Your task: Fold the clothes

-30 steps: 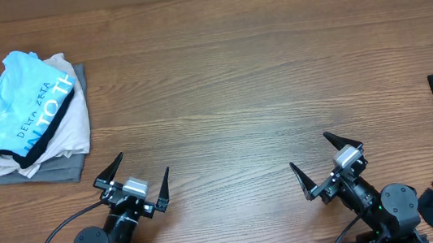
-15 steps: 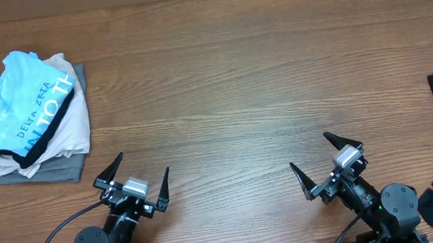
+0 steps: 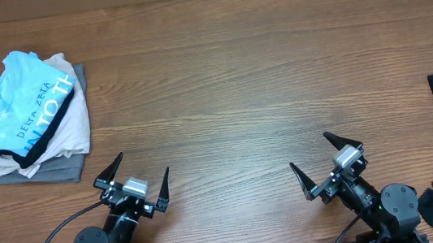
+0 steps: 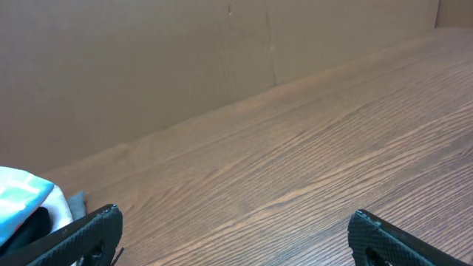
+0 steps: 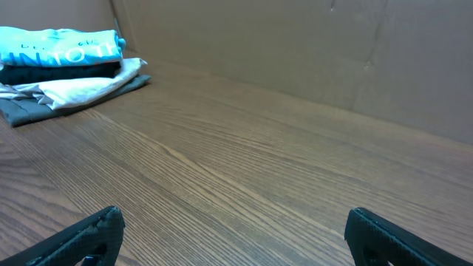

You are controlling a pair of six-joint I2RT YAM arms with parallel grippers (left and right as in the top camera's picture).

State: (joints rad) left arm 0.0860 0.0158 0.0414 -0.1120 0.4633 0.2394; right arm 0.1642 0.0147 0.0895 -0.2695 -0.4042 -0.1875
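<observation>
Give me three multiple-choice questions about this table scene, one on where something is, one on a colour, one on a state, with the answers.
1. Where on the table does the folded stack lie?
A. far left
B. centre
C. between the arms

2. What colour is the top garment of the stack?
A. grey
B. sky-blue
C. red

3. How do the left gripper and right gripper stand?
A. both shut on cloth
B. left open, right shut
C. both open, empty

Answers:
1 A: the overhead view shows it by the left edge, away from both arms.
2 B: the top garment is sky-blue with white lettering.
3 C: both pairs of fingers are spread wide, with only bare wood between them.
</observation>
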